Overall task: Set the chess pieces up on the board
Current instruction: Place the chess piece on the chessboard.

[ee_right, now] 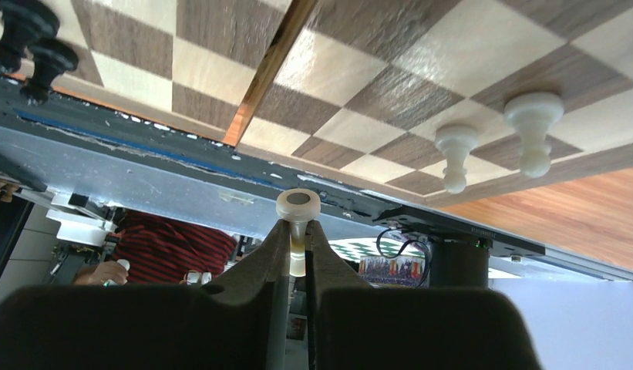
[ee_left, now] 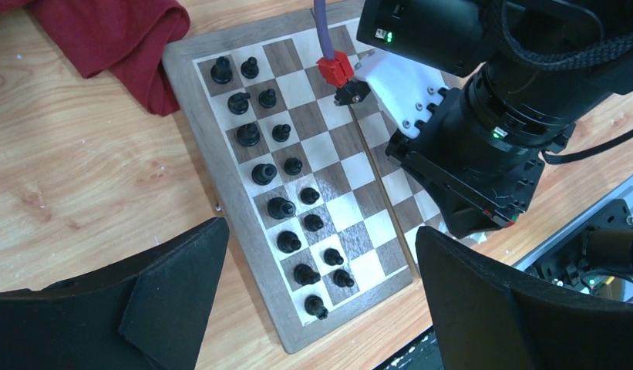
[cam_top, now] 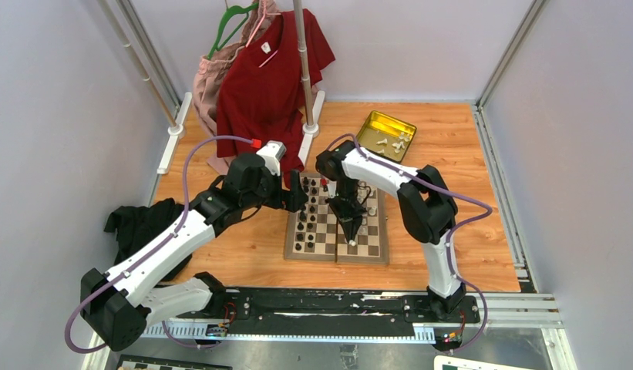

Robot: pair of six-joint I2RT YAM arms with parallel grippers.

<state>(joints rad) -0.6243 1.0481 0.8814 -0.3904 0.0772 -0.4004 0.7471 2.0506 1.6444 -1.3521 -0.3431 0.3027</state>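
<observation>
Here, right tool [ee_right: 297, 233] pinches a white piece [ee_right: 298, 203] over the board [ee_right: 421, 69].

- Robotics lab test cell: pale panel walls [cam_top: 58, 116] and metal frame posts [cam_top: 510, 52] enclose a wooden tabletop [cam_top: 467, 177].
- Left arm [cam_top: 163, 247] and right arm [cam_top: 378, 171], cabled, bolted to a rail [cam_top: 321, 304] at its near edge.

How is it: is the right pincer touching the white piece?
Touching. The right wrist view shows both fingers of the right pincer pressed against the white piece at its stem, no gap either side.
</observation>
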